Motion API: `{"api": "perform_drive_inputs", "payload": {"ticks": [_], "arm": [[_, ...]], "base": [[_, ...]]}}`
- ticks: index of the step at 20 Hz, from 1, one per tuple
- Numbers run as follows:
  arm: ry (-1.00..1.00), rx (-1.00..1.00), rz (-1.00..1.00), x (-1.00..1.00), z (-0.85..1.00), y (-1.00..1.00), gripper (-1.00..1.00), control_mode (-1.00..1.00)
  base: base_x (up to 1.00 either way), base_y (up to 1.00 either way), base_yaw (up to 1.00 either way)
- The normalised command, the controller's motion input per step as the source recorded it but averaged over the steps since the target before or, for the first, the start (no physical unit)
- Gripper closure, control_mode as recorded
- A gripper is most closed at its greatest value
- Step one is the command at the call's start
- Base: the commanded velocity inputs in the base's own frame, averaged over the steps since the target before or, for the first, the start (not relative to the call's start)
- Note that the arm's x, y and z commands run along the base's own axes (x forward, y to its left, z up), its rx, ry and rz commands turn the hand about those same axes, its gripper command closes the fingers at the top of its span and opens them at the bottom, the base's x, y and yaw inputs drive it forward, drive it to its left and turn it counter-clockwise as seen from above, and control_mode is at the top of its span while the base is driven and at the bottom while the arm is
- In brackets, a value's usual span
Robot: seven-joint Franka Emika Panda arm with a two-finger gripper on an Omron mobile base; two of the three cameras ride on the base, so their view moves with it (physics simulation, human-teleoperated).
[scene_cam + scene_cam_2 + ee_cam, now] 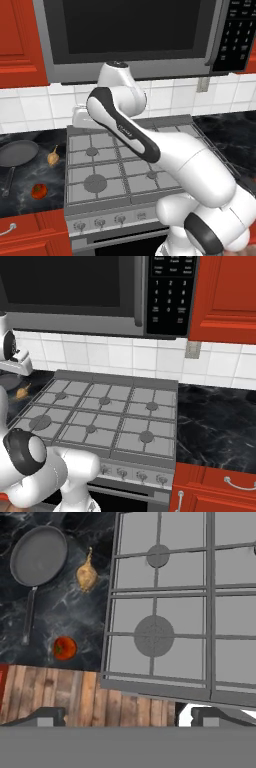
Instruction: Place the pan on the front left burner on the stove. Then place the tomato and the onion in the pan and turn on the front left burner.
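The dark pan (39, 555) lies on the black counter left of the stove (165, 597), its thin handle pointing toward the counter's front edge. The tan onion (86, 576) rests between the pan and the stove. The red tomato (64, 648) sits near the counter's front edge. The front left burner (154, 635) is bare. My gripper (130, 718) hangs open high above the stove's front left corner, with nothing between its fingers. The left base view shows the pan (17, 152), onion (53, 158), tomato (39, 190) and burner (95, 183).
A microwave (130, 35) hangs over the stove, with red cabinets (20, 40) beside it. Small grey knobs (132, 474) line the stove's front. Black counter (215, 426) continues to the right of the stove. My own arm crosses the stove's middle in the left base view.
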Motion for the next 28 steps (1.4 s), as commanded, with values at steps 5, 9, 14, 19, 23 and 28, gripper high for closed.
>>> {"api": "perform_drive_inputs", "payload": {"ticks": [5,9,14,19,23,28], "arm": [[0.0,0.0,0.0,0.0,0.0,0.36,-1.0,-1.0],[0.0,0.01,0.0,0.0,-0.11,0.4,-1.0,-1.0],[0.0,0.03,0.0,0.0,-0.29,0.37,-1.0,-1.0],[0.0,0.01,0.0,0.0,-0.23,0.4,-1.0,-1.0],[-0.01,0.0,0.0,0.0,-0.17,0.54,-1.0,-1.0],[-0.02,0.0,0.0,0.0,-0.25,0.62,-1.0,-1.0]], "base": [[0.0,0.0,0.0],[0.0,0.0,0.0],[0.0,0.0,0.0],[0.0,0.0,0.0],[0.0,0.0,0.0],[0.0,0.0,0.0]]}}
